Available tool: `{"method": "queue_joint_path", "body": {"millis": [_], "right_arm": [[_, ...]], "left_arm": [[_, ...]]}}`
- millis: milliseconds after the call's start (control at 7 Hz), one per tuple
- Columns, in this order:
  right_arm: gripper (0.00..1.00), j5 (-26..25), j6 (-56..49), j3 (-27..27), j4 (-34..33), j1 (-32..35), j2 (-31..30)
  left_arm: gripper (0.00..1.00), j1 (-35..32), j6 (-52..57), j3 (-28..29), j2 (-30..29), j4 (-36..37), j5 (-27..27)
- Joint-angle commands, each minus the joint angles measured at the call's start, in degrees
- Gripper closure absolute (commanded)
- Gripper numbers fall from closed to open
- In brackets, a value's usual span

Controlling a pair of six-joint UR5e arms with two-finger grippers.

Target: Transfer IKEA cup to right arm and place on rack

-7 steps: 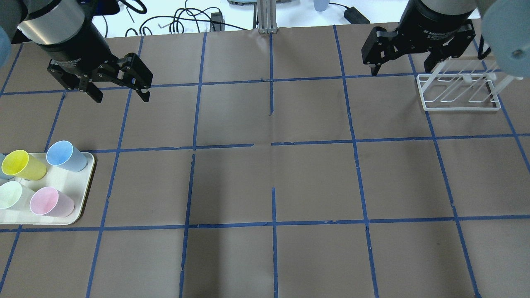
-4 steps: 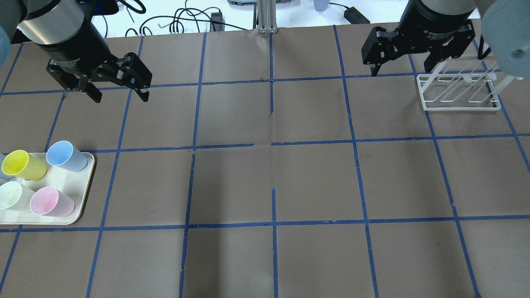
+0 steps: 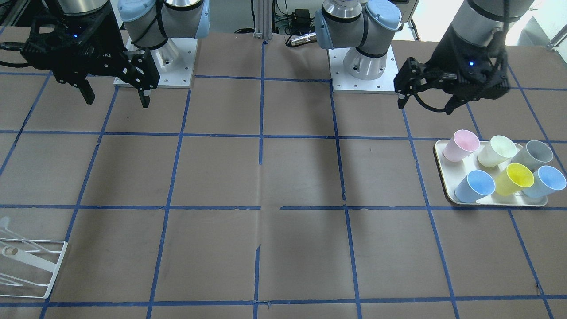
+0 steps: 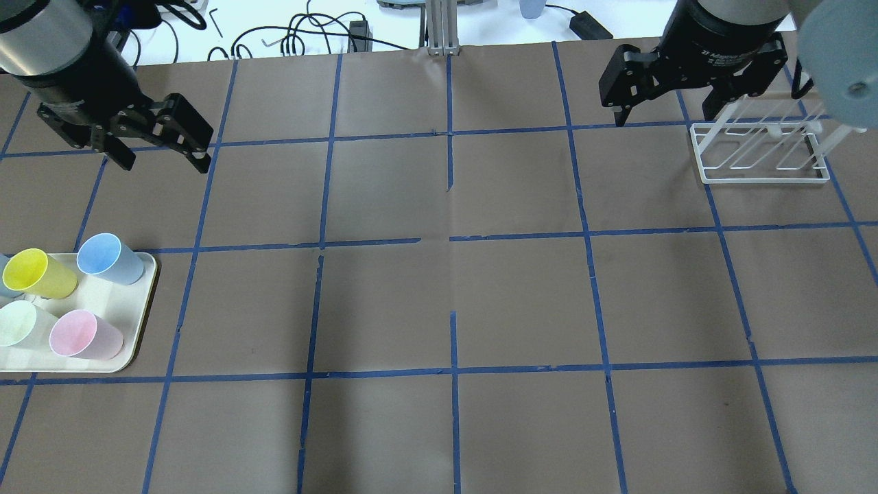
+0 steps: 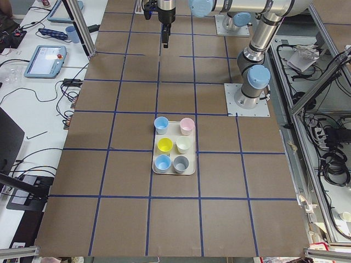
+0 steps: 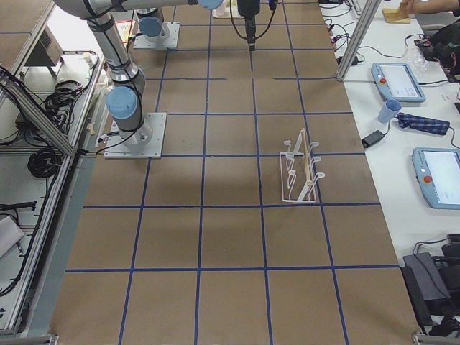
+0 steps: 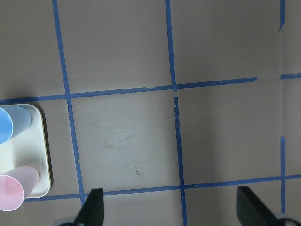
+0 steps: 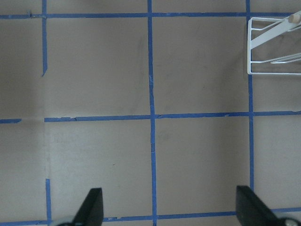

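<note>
On the cream tray (image 4: pixel 134 336), over at the robot's left end of your desk (image 4: pixel 446 295), the IKEA cup (image 4: pixel 38 273) sits upright just beside a blue cup (image 4: pixel 108 258). Your left gripper (image 4: pixel 164 165) hangs past the tray, spread wide, holding nothing. The right gripper (image 4: pixel 662 118) is spread too, near the rack (image 4: pixel 758 180).
</note>
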Motion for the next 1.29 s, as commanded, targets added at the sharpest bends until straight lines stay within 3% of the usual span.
{"method": "queue_joint_path", "body": {"millis": [0, 714, 1000, 1143], "right_arm": [[0.00, 0.00, 0.00, 0.00, 0.04, 0.00, 0.00], [0.00, 0.00, 0.00, 0.00, 0.04, -0.09, 0.00], [0.00, 0.00, 0.00, 0.00, -0.05, -0.09, 0.00], [0.00, 0.00, 0.00, 0.00, 0.04, -0.09, 0.00]], "left_arm": [[0.00, 11.53, 13.68, -2.47, -1.07, 0.61, -0.34], [0.00, 31.49, 47.60, -1.25, -14.67, 15.43, 0.10], [0.00, 33.82, 52.41, 0.49, -21.96, 23.09, 0.54], [0.00, 33.91, 54.16, 2.25, -24.52, 22.94, 0.54]]}}
